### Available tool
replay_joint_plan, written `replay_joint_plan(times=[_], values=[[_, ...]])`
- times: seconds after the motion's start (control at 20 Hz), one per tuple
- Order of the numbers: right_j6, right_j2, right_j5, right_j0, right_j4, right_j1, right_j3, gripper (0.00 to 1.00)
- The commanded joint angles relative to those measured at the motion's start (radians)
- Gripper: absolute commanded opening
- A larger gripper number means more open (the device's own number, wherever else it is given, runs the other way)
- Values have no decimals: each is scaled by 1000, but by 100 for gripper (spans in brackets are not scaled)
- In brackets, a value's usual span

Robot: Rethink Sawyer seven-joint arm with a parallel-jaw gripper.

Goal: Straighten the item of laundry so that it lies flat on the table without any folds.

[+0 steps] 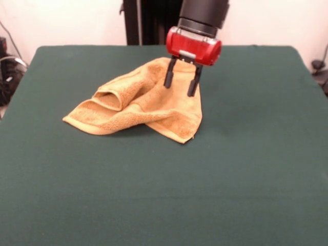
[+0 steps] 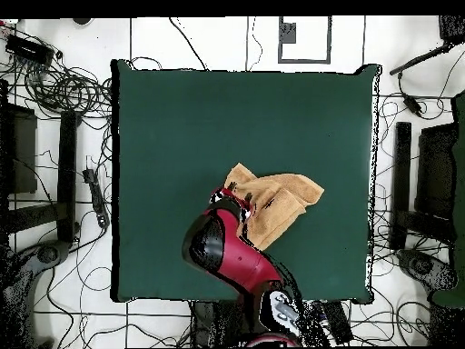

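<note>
The towel [image 1: 138,105] lies crumpled on the green surface [image 1: 246,169], one layer rolled over toward its middle. The end effector [image 1: 181,82] hovers released above the towel's right part, fingers spread, presumably positioned to pinch that part for unfolding.

White tiled floor [image 2: 209,41] strewn with black cables [image 2: 64,86], a pale wall [image 1: 77,20] behind

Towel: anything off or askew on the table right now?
Yes. The yellow towel is crumpled, not flat: one part is folded over into a raised, open loop, and a corner lies doubled over. The open gripper is over its right part. The green table looks normal otherwise.
</note>
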Motion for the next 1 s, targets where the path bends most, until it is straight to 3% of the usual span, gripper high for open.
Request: replay_joint_plan(times=[0.05,0.4,0.55,1.0], values=[[299,94,66,65,122,5,-26,100],[290,93,11,66,121,90,-115,100],[298,120,-36,26,65,148,-160,100],[260,114,-10,-17,19,201,-224,100]])
